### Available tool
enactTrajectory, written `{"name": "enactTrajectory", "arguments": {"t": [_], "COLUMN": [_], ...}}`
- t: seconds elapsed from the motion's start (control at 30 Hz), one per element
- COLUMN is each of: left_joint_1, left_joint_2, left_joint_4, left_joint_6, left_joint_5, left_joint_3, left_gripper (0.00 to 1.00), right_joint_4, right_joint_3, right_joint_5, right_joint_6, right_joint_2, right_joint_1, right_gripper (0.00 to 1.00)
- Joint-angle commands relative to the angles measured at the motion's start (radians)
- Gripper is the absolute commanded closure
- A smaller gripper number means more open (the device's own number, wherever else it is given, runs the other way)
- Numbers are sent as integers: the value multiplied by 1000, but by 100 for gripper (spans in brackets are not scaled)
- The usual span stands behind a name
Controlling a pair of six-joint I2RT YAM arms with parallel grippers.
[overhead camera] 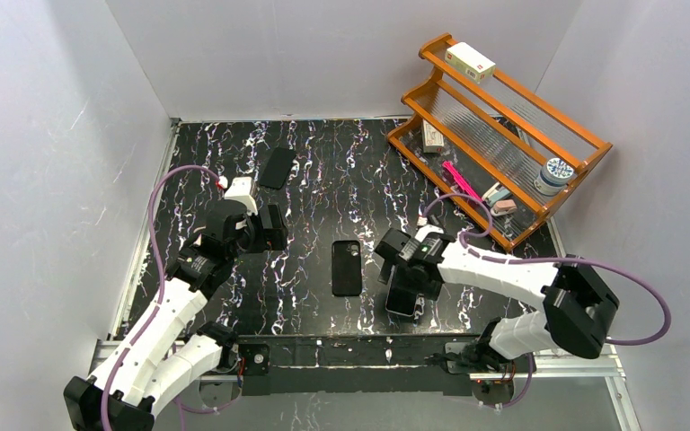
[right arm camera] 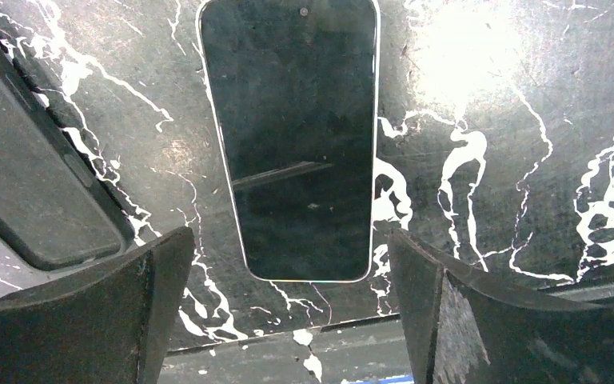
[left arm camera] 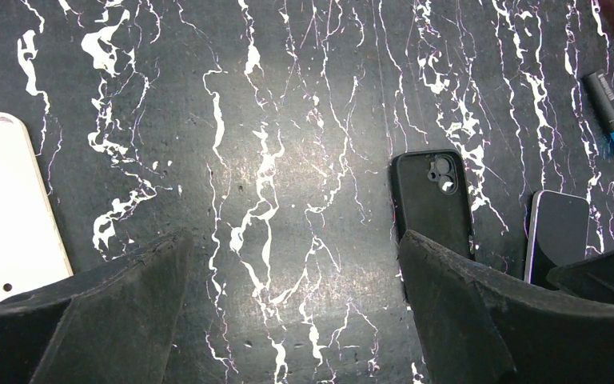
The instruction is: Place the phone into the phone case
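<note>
The phone [right arm camera: 296, 136] lies flat with its dark screen up near the table's front edge, right of centre [overhead camera: 403, 303]. My right gripper [right arm camera: 288, 296] hovers over its near end, open, with a finger on each side and nothing held. The black phone case [overhead camera: 346, 267] lies flat just left of the phone, with its camera cut-out at the far end [left arm camera: 432, 204]; its edge shows at the left of the right wrist view [right arm camera: 32, 184]. My left gripper [left arm camera: 292, 304] stands open over bare table [overhead camera: 269, 229], to the left of the case. The phone's silver edge shows in the left wrist view [left arm camera: 558, 236].
A white case [overhead camera: 241, 193] lies by the left gripper [left arm camera: 8, 208]. A dark flat phone-like slab [overhead camera: 277, 167] sits further back. A wooden rack [overhead camera: 503, 117] with small items stands at the back right. A blue-tipped marker [left arm camera: 612, 112] lies near it. White walls enclose the table.
</note>
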Motion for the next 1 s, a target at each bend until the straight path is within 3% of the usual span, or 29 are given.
{"name": "enactTrajectory", "arguments": {"t": [0.0, 0.23, 0.33, 0.67, 0.9, 0.97], "left_joint_1": [6, 6, 6, 6, 6, 6], "left_joint_2": [-13, 6, 16, 9, 12, 21], "left_joint_4": [-6, 0, 1, 1, -10, 2], "left_joint_6": [9, 7, 7, 0, -90, -124], "left_joint_5": [-4, 10, 23, 8, 17, 79], "left_joint_3": [12, 12, 11, 7, -2, -17], "left_gripper": [2, 2, 2, 2, 2, 3], "right_joint_4": [68, 90, 214, 228, 255, 262], "right_joint_3": [-81, -103, -146, -151, -159, -162], "right_joint_5": [37, 38, 25, 29, 17, 22], "right_joint_6": [-10, -23, -78, -54, -83, -102], "right_joint_2": [-62, -25, -28, 57, 62, 54], "right_joint_1": [1, 0, 0, 0, -3, -3], "right_gripper": [1, 1, 1, 4, 15, 26]}}
